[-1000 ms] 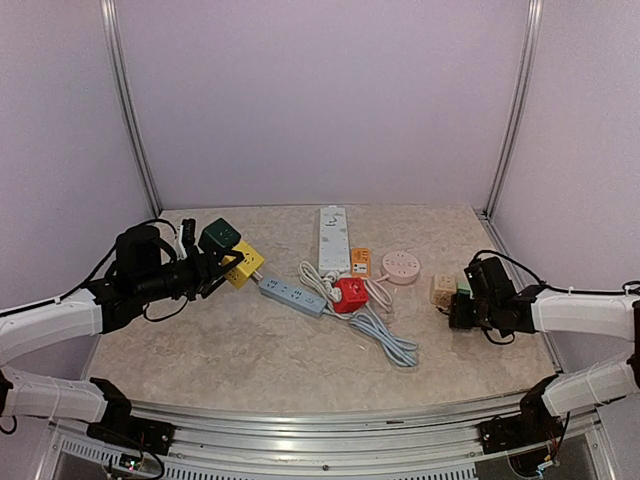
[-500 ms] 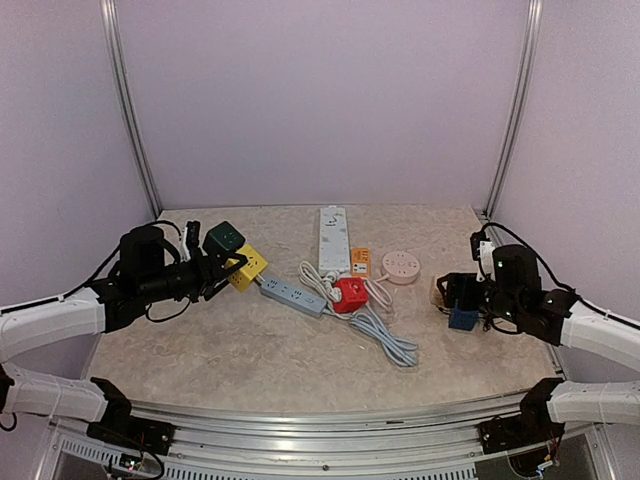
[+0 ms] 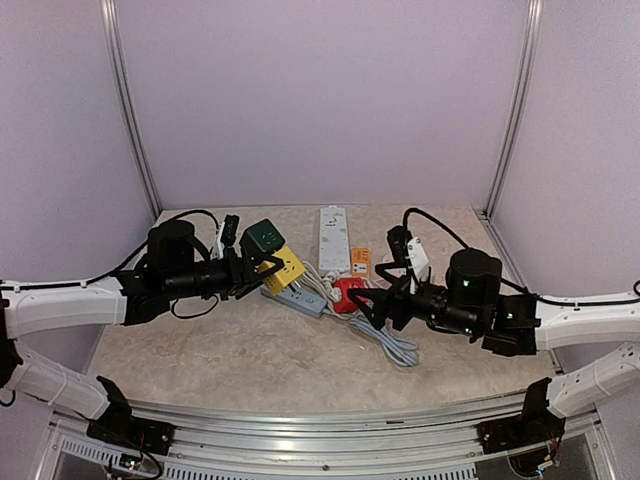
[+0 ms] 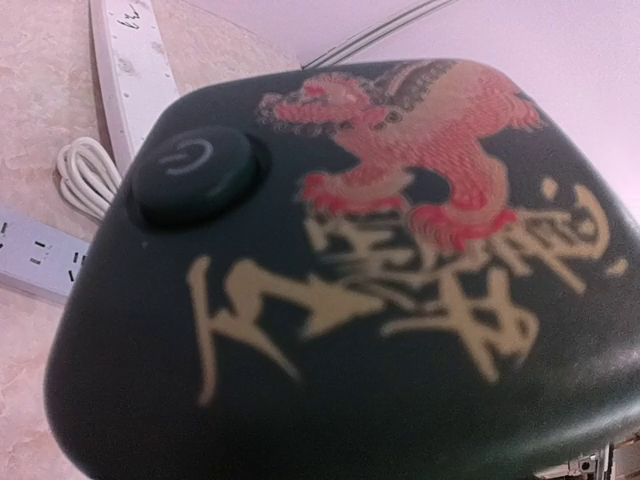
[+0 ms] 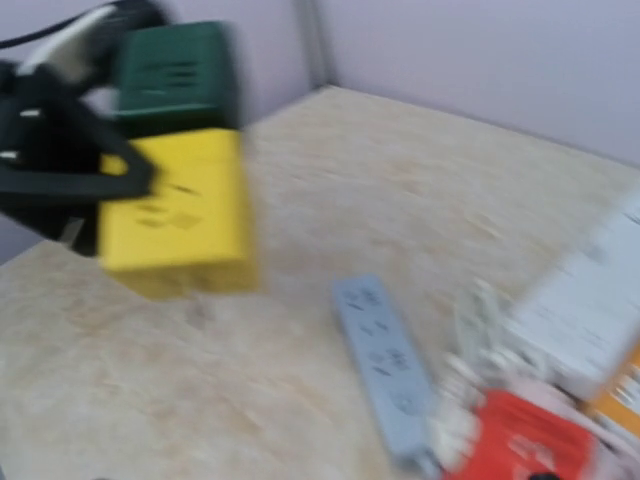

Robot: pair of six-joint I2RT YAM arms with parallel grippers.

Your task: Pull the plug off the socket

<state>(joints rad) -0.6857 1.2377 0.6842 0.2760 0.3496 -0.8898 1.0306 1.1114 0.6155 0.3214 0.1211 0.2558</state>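
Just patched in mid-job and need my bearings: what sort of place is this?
Probably a robot test booth, not a home: lilac wall panels between aluminium posts, a beige marble-patterned tabletop, and a long white power strip and flat grey power strip laid out.

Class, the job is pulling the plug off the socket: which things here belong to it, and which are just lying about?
Job: green plug cube, yellow socket cube, left gripper, right gripper.
Lying about: grey power strip, white power strip, red cube, orange adapter, grey cable.
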